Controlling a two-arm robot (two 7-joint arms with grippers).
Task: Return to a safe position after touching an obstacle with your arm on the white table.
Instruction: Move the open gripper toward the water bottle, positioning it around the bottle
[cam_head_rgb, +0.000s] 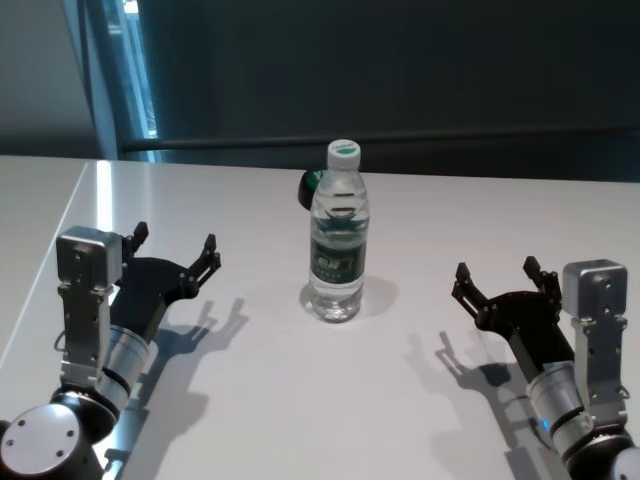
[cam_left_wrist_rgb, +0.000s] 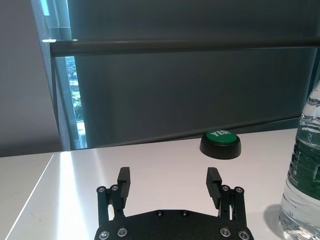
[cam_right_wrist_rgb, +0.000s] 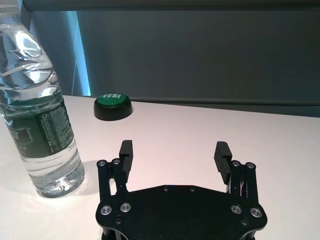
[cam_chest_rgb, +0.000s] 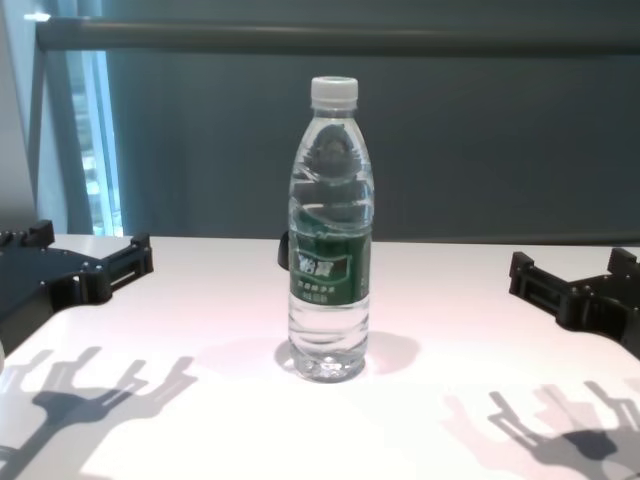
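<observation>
1. On the table, head view: you've got the bottle upright mid-table, between the arms. Left gripper and right gripper both hover spread wide, well clear of it, gripping nothing.
2. Chest view: bottle centered, grippers at either edge, no contact.
3. Left wrist view: fingers apart; green button beyond them.
4. Right wrist view: fingers apart, bottle off to one side.

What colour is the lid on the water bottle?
White. The lid on the bottle shows best in the chest view.
</observation>
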